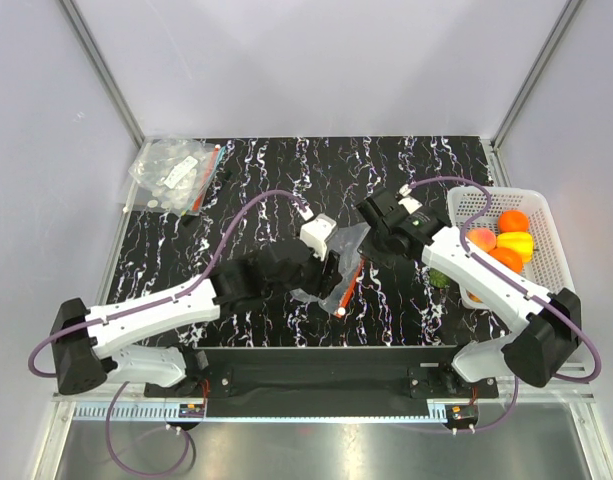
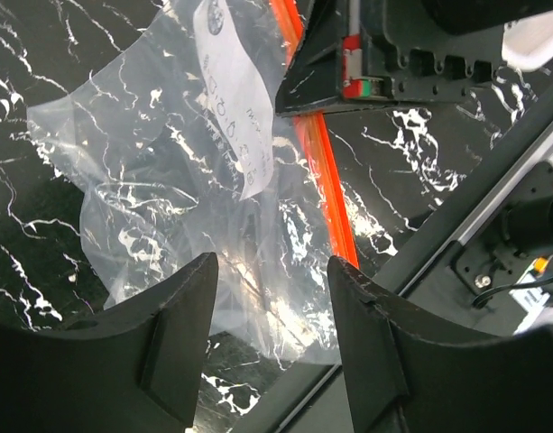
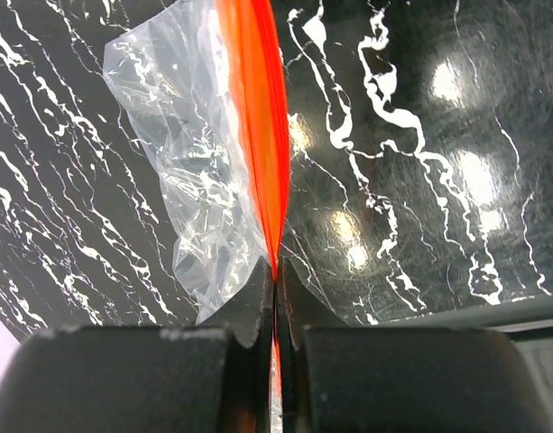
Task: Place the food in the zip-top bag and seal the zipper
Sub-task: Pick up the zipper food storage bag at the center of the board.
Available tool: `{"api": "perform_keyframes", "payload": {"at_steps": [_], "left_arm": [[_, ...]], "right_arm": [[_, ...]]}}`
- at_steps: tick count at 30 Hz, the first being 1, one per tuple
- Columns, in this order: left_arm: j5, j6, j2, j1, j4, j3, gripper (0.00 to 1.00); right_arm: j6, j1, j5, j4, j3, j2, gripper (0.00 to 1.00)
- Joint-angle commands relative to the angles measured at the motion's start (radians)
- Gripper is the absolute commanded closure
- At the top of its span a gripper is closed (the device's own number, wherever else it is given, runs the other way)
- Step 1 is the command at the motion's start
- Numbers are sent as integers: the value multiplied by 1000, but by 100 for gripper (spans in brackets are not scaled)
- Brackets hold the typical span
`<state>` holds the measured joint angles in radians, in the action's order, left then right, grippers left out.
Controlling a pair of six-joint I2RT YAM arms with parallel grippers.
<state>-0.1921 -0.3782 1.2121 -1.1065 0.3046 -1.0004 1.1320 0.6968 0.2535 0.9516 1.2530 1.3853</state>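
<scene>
Clear bag [image 1: 336, 262] sits mid-table [image 1: 256, 180]. The right gripper [image 3: 276, 275] is clamped on its red-orange zipper [image 3: 256, 135]. The left gripper [image 2: 271, 271] hangs over the bag, fingers spread, grasping nothing. The bag's white label [image 2: 233, 108] bears faint writing, too blurred to read. Food [image 1: 506, 240] fills a white basket [image 1: 561, 250] at 3 o'clock.

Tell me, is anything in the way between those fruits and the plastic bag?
Yes: the right arm lies between the white basket of fruits and the zip-top bag, and the right gripper pinches its zipper flat.
</scene>
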Motion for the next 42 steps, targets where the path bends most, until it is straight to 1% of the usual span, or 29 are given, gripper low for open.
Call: {"api": "perform_keyframes", "payload": {"at_steps": [1,7,11,17,21,26,29,30,32,33,34,36,37,38,41,42], "left_arm": [[-24,64,10,-13,-85,-43,43],[-1,108,53,-42,-113,-67,42],[14,168,95,-82,-117,-92,40],[-33,202,151,-127,-110,-124,38],[-58,205,184,-130,-102,-142,39],[-122,209,227,-130,-85,-158,44],[-161,206,244,-130,-81,-161,55],[-171,203,248,-130,-72,-164,66],[-199,200,259,-130,-61,-176,76],[-202,199,264,-130,-52,-182,80],[-217,193,271,-130,-48,-187,86],[-227,187,270,-130,-45,-188,90],[-228,186,265,-128,-48,-185,96],[-230,185,261,-128,-48,-184,99],[-211,179,247,-125,-61,-172,100],[-201,174,242,-122,-68,-167,100]], "right_arm": [[57,15,56,27,34,-8,100],[52,17,46,33,51,9,100],[57,17,36,22,48,4,100],[57,18,30,19,49,-3,100],[57,18,24,9,42,-12,100],[57,18,13,-5,29,-26,100],[54,18,12,-11,25,-34,100],[52,18,10,-13,22,-37,100],[49,18,7,-14,20,-37,100],[51,18,9,-16,19,-40,100],[49,20,7,-19,17,-39,100],[48,20,6,-24,14,-42,100],[45,18,4,-22,13,-42,100],[43,18,4,-27,11,-45,100],[28,18,6,-36,2,-52,100],[22,18,9,-36,-1,-58,97]]}}
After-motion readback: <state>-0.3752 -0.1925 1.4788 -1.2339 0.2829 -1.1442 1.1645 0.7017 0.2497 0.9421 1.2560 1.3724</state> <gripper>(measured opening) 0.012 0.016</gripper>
